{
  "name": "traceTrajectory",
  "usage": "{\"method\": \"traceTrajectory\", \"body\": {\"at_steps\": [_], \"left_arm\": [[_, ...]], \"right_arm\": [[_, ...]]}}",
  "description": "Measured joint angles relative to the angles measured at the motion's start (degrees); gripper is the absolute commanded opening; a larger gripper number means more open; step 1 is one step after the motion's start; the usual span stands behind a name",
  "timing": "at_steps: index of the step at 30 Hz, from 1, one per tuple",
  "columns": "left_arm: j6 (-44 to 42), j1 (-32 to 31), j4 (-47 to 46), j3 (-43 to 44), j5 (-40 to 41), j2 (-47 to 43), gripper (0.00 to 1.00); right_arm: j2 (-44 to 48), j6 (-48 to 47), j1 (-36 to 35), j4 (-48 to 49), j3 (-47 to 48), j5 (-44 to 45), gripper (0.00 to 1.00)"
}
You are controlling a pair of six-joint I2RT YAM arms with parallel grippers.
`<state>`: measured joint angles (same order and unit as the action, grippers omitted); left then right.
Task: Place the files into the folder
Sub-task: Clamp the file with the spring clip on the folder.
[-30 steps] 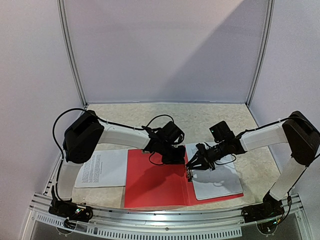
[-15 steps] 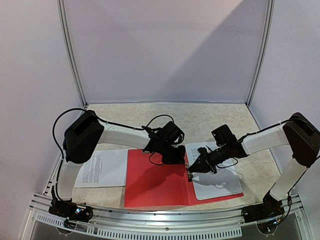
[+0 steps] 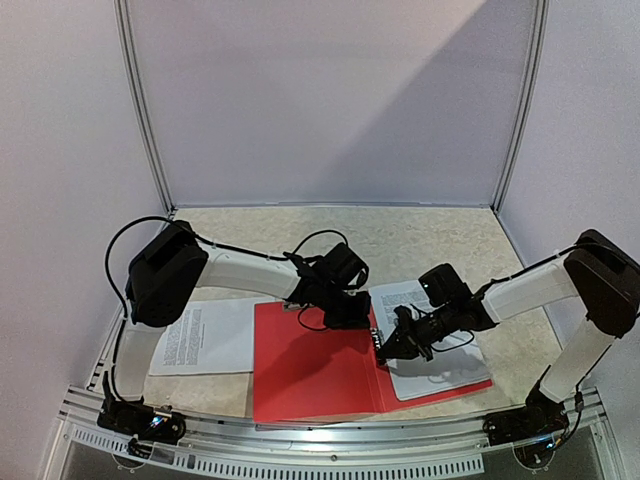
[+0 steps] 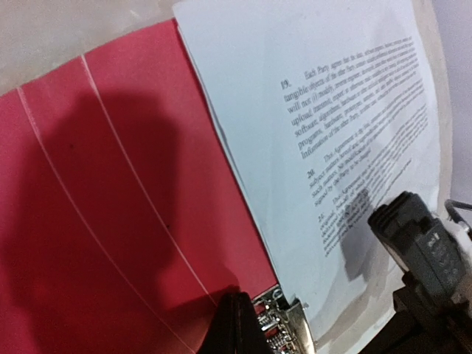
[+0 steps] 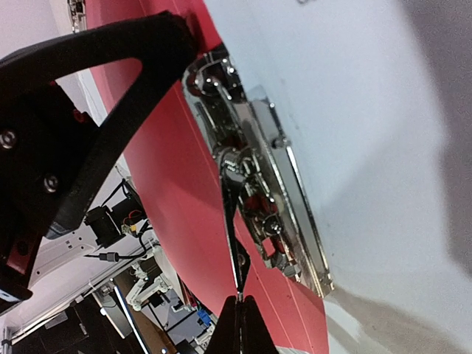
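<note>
**Open folder on bench, both arms at the clip**

- Folder (image 3: 310,372) – red, lying open and flat at the near middle of the bench (image 3: 420,235). The left cover is bare. In the left wrist view its red inside (image 4: 110,184) shows pale crease lines and a broad shadow.
- Files (image 3: 440,378) – a white sheet of dense black print lies on the folder's right cover, its inner edge just beside the spine. The left wrist view shows numbered paragraphs on it (image 4: 317,110).
- Loose sheet (image 3: 205,335) – more printed paper lies flat on the bench just left of the folder, outside it and partly under the left arm.
- Metal clip (image 5: 258,184) – a chromed mechanism on the spine, between the red cover (image 5: 173,206) and the white sheet, with a thin lever slanting off it.
- Left gripper (image 3: 355,318) – low over the folder at the spine. Its jaws are pressed together, with the tip (image 4: 236,313) on the red cover just beside the clip.
- Right gripper (image 3: 383,347) – reaching in over the sheet to the clip. Its jaws are pressed together (image 5: 240,310), and the lever's end meets their tip; whether they pinch it cannot be told.
</note>
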<state>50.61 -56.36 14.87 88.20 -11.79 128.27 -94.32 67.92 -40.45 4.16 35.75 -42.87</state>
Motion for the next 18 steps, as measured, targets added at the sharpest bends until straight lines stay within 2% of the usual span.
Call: {"method": "traceTrajectory", "body": {"at_steps": [9, 18], "left_arm": [[-0.02, 0.0, -0.04, -0.07, -0.09, 0.0, 0.0], [-0.02, 0.13, -0.31, -0.26, -0.39, 0.0, 0.0]], "right_arm": [[-2.16, -3.43, -1.2, -0.31, 0.79, 1.4, 0.0], [-2.51, -9.05, -1.64, -8.85, 4.7, 3.48, 0.0]]}}
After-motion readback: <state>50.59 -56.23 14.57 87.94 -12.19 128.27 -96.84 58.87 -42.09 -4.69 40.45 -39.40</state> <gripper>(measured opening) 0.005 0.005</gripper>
